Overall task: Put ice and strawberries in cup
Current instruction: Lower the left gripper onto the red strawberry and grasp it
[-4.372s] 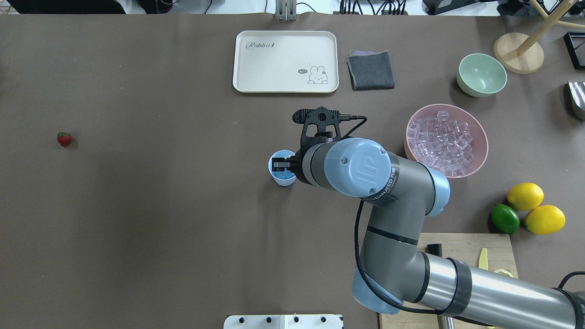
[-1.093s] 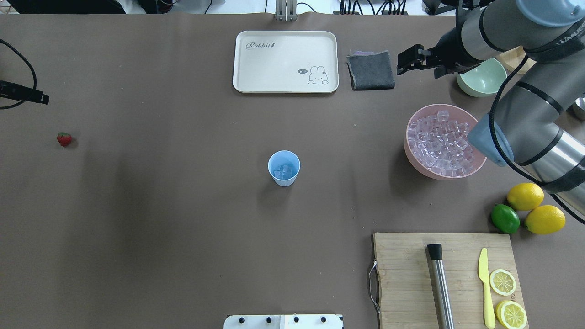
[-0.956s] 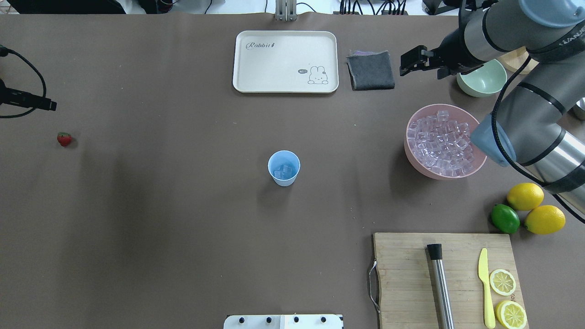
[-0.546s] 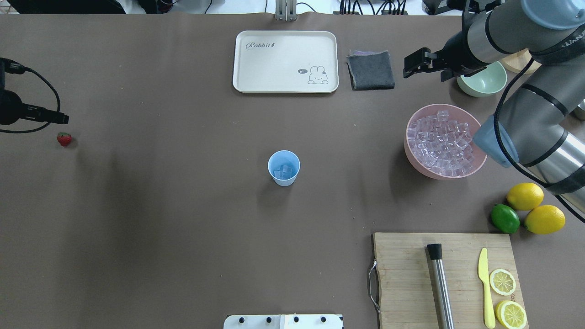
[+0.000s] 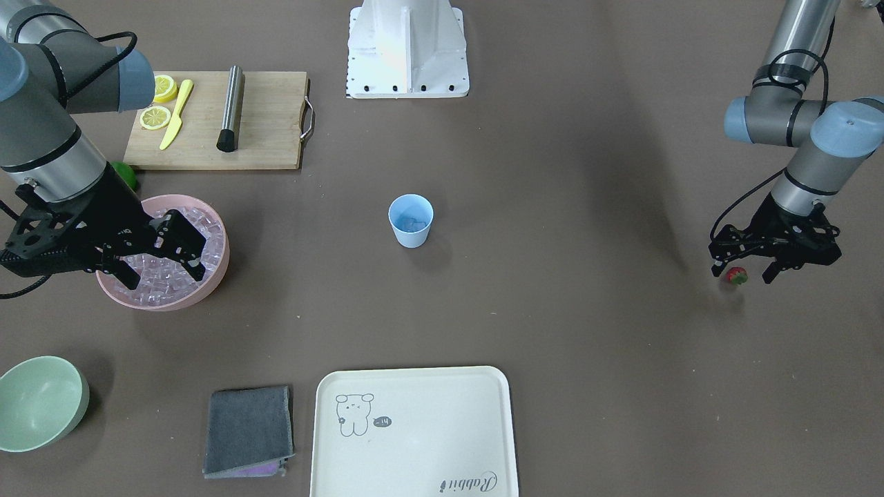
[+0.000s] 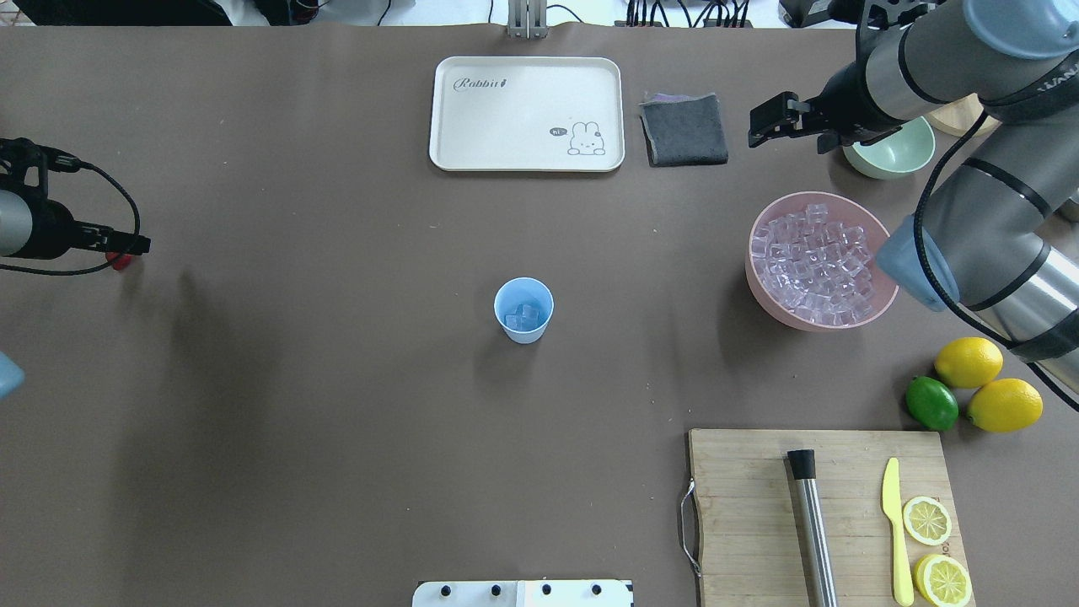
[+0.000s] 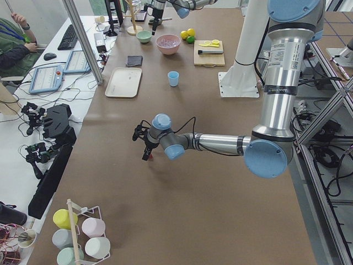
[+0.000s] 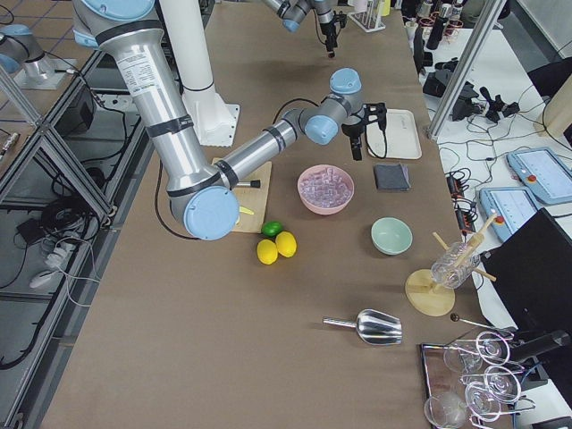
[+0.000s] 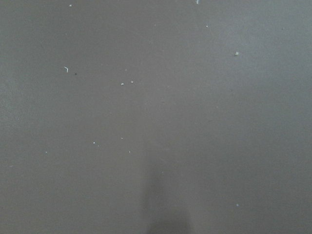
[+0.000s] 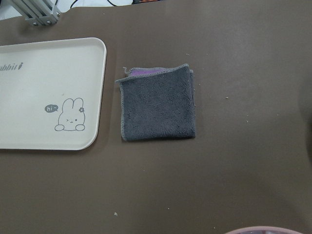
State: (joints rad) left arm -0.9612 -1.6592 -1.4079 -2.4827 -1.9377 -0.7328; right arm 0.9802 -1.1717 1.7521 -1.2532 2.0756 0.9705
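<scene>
Front-facing view: the left gripper [image 5: 742,269] is seen spread wide, with the strawberry [image 5: 737,276] sitting down between its fingertips (whether it's actually touched can't be told). The right gripper [image 5: 162,259] is spread too, nothing pinched, and is pictured in front of the pink bowl [image 5: 210,286] of ice [image 5: 159,283]. The cup [image 5: 411,231] is found between the 2 grippers, well apart from each, with a few cubes inside.

Overhead: the strawberry is mostly hidden under the left gripper's tip, and the right gripper is seen just beside the grey cloth [image 6: 684,129].

Left wrist cam: only bare table [image 9: 156,117] is shown.

Right wrist cam: the cloth and a tray [image 10: 29,97] are framed below the gripper.
</scene>
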